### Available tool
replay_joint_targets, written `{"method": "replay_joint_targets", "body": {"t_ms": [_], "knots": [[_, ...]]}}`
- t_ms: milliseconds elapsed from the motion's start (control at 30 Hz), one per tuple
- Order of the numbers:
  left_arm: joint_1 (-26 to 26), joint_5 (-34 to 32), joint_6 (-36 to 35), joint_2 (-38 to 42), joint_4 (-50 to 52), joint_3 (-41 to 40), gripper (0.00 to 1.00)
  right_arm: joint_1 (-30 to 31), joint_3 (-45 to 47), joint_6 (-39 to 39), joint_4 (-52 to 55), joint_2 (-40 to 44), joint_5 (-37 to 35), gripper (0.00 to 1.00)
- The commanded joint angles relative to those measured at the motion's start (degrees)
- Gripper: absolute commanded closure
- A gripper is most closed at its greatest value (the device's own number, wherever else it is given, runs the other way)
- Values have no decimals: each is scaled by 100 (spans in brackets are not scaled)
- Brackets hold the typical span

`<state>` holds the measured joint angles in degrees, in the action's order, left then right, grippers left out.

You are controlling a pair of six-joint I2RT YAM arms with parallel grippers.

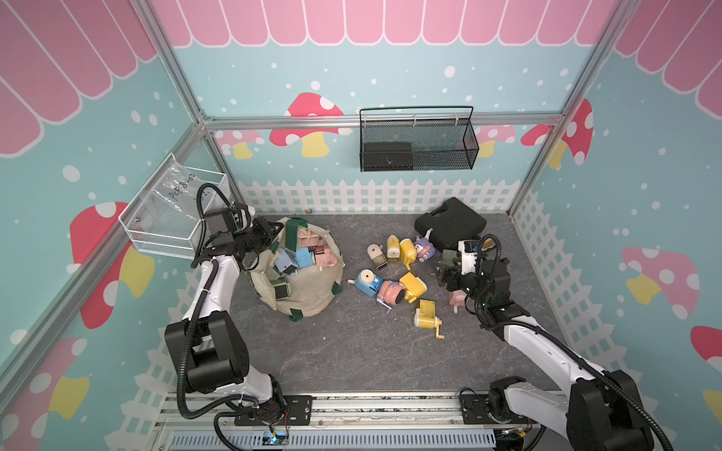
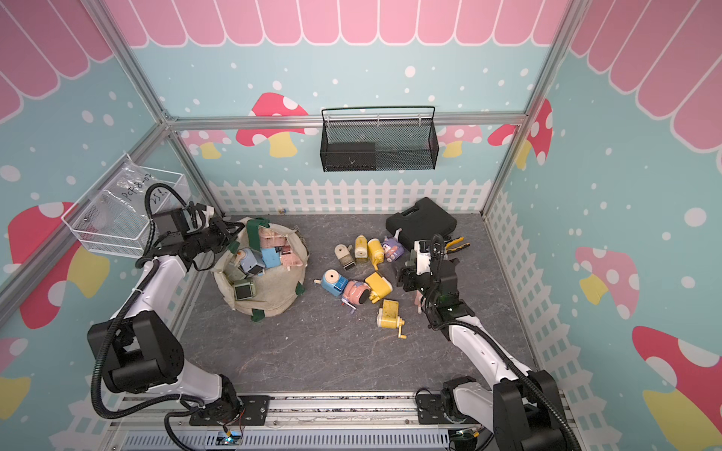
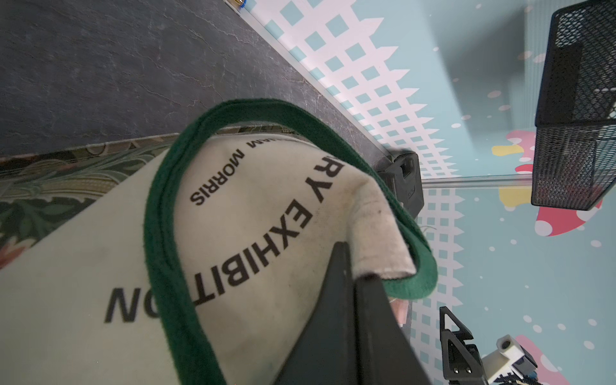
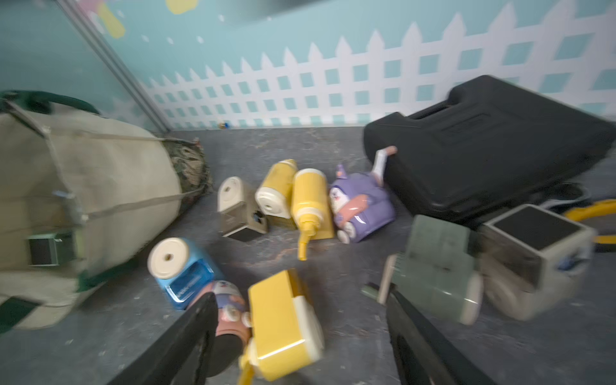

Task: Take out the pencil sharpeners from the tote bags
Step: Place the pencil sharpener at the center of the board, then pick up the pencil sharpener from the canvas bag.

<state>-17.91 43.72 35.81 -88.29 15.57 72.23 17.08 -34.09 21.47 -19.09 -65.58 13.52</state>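
**A:** What did the top views show?

**B:** Your tote bag (image 1: 308, 289) stood on the table (image 1: 351, 351), mouth up, with several pencil sharpeners (image 1: 302, 255) inside. Many more lay loose between the bag and the black case (image 1: 449, 222). Your left gripper (image 1: 273, 236) was at the bag's rim, your right gripper (image 1: 443, 275) well above the table beside the loose ones.

**A:** And the left wrist view?

**B:** Your left gripper's jaws were pressed together on the cream cloth of the rim, beside the green strap (image 3: 160, 226).

**A:** The right wrist view?

**B:** It was blurred. Your right gripper's jaws stood wide apart, holding nothing. A yellow sharpener (image 4: 283, 316) showed between them, not gripped, and a green sharpener (image 4: 436, 266) lay just beside one finger.
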Motion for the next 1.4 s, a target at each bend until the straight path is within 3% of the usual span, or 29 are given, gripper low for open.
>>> {"method": "replay_joint_targets", "body": {"t_ms": [0,200,433,867,1133,1267,1367], "knots": [[4,101,49,-4,-98,-15,100,918,-563,-114,-306,-314,245,21],[3,92,40,-2,-98,-16,100,2637,-1724,-202,-365,-1612,90,23],[2,109,51,-3,-99,-11,100,3773,-3341,-427,-285,-3283,257,20],[5,101,41,14,-94,-15,100,4169,-6323,-201,758,-6103,60,19],[-3,101,52,14,-95,-11,100,4302,-7902,-22,1267,-7338,-381,13],[-5,101,54,18,-98,-16,100,4355,-8295,64,1243,-7706,-987,10],[-3,101,49,22,-99,-16,100,4359,-8595,79,1198,-7943,-955,9]]}}
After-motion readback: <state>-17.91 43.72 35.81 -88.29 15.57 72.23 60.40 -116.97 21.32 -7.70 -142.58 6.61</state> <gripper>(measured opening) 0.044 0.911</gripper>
